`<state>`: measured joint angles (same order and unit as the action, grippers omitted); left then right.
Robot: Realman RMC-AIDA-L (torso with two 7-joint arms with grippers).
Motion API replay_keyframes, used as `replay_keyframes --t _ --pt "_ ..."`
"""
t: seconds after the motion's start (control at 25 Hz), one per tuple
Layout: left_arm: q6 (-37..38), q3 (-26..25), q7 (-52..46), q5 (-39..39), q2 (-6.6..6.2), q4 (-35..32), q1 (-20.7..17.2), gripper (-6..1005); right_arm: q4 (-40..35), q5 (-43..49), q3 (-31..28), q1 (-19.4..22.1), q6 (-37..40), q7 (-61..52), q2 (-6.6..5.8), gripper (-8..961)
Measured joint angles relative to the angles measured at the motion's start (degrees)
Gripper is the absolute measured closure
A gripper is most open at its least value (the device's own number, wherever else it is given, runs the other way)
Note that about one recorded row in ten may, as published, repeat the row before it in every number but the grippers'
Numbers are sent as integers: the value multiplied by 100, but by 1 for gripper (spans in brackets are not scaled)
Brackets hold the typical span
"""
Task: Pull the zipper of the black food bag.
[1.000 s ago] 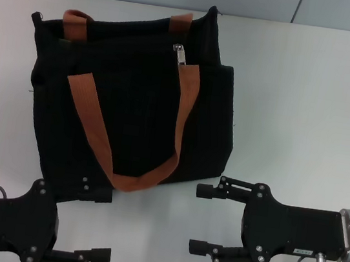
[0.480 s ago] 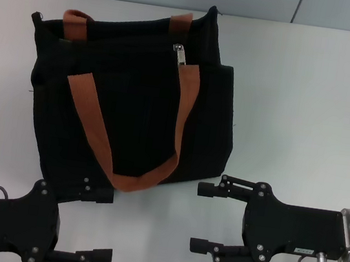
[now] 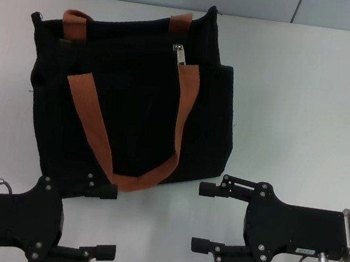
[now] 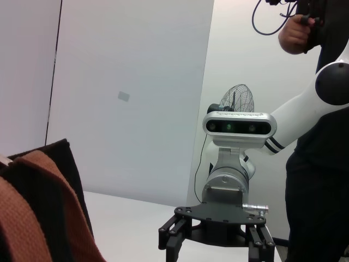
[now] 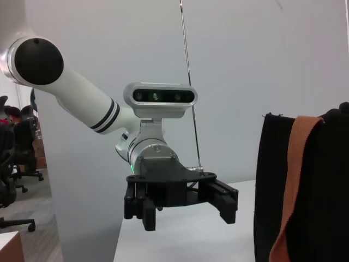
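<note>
one bag (image 3: 134, 99) is sitting on the table (image 3: 311, 91), showing one zipper (image 3: 181, 54) and two straps (image 3: 92, 116). two end effectors are showing, left (image 3: 106, 222) and right (image 3: 203, 217), both spread.

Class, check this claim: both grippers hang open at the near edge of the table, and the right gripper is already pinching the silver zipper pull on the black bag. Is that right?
Not quite. The head view shows the right gripper open and empty, well short of the zipper, which hangs untouched near the top of the black food bag. The left gripper is open too.

white table (image 3: 311, 91) | pale grey walls (image 4: 136, 82) | fan (image 4: 237, 101) | office chairs (image 5: 16, 158)
</note>
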<state>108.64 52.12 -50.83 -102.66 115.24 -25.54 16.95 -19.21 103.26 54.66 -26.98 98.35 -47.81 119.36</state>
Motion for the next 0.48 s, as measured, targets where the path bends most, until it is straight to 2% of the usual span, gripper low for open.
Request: replay_keyframes --t 0.48 --pt "-2 0 -10 0 -2 5 42 169 -16 0 0 -12 -22 0 0 136"
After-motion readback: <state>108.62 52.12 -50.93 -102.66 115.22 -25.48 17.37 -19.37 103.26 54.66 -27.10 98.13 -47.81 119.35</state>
